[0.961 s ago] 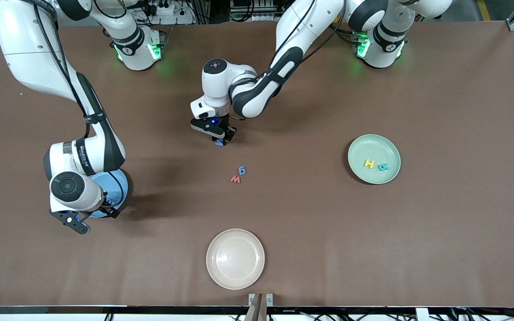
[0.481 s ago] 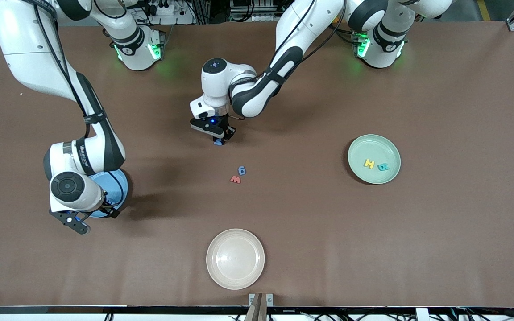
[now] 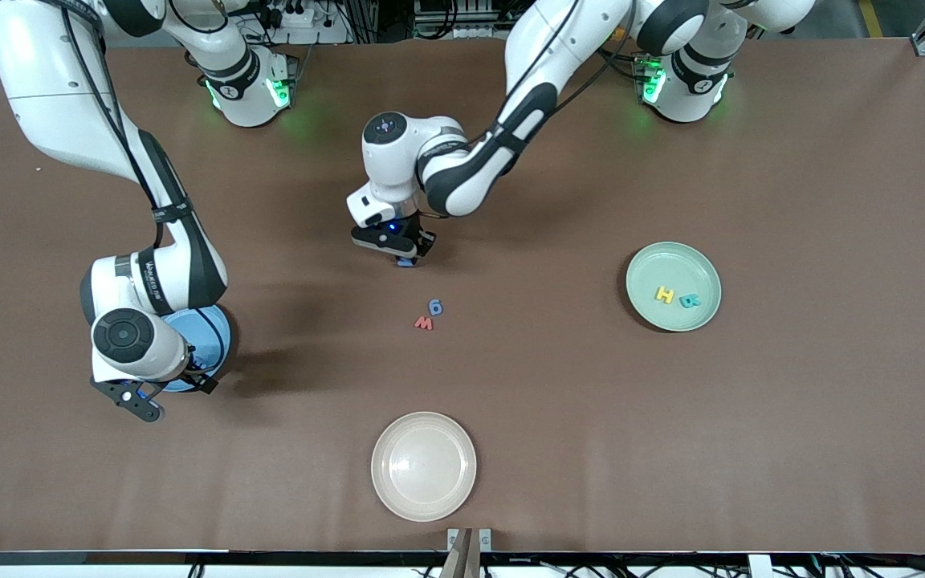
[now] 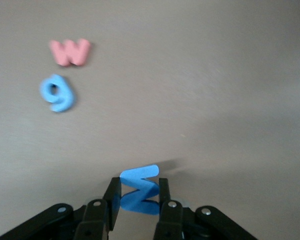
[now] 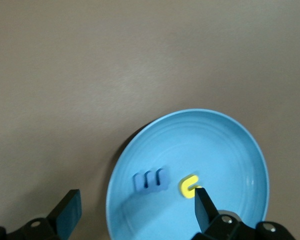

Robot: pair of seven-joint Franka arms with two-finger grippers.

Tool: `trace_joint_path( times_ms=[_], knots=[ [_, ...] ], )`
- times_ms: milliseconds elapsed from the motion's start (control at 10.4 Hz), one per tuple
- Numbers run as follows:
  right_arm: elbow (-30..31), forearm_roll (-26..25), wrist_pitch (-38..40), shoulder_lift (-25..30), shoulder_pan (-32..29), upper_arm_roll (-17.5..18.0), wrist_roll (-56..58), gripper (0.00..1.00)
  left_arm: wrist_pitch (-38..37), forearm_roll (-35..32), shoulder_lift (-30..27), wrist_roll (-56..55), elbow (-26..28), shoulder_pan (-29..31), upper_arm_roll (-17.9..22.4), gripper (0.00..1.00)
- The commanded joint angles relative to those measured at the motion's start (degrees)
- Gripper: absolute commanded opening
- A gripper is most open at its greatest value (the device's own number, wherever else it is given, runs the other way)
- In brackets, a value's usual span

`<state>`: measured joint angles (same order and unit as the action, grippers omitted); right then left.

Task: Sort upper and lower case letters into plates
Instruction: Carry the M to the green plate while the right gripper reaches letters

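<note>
Left tool [image 4: 139,197] clenched on blue Z letter [image 4: 139,190] half hidden between its fingers, right tool [image 5: 135,212] released above sky blue plate [image 5: 230,150], mostly hidden in front view.

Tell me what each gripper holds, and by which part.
The left gripper is shut on the blue Z, its fingers pinching the letter's two side edges. The right gripper, open over the sky blue plate, holds nothing.

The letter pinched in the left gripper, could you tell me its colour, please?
Blue Z-shaped letter; clearest in the left wrist view.
</note>
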<state>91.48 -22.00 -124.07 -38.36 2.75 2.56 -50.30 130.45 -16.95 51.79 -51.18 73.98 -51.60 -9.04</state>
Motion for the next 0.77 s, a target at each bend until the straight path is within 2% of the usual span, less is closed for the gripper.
trace_joint_path(
  times_ms=[0,192,384,481,577,673],
  knots=[
    [-1.03,2.2,-0.12,0.13,0.93,4.8,-0.59,1.0,-7.36,7.16,-7.02,13.05,1.34,6.74,-1.51,0.0],
    [-4.44,7.92,-0.91,-0.83,8.19,5.96,-0.16,1.0,-13.36,10.79,-10.99,25.37,2.03,12.02,-1.42,0.0],
    [-9.8,11.25,-0.56,-5.65,17.07,5.96,-0.5,1.0,-19.76,10.8,-14.16,36.79,4.05,18.86,-2.21,0.0],
    [-11.48,14.76,-0.73,-7.5,20.59,5.88,-1.9,1.0,-21.19,10.88,-16.09,42.94,6.76,23.6,-3.34,0.01],
    [-12.97,16.01,-0.82,-9.35,23.24,5.87,-4.43,1.0,-21.03,10.71,-17.93,47.27,10.01,29.21,-5.71,0.01],
    [-15.43,16.11,-0.82,-11.54,25.44,5.87,-6.64,1.0,-20.59,10.79,-19.69,50.36,13.17,31.97,-6.25,0.01]
  ],
)
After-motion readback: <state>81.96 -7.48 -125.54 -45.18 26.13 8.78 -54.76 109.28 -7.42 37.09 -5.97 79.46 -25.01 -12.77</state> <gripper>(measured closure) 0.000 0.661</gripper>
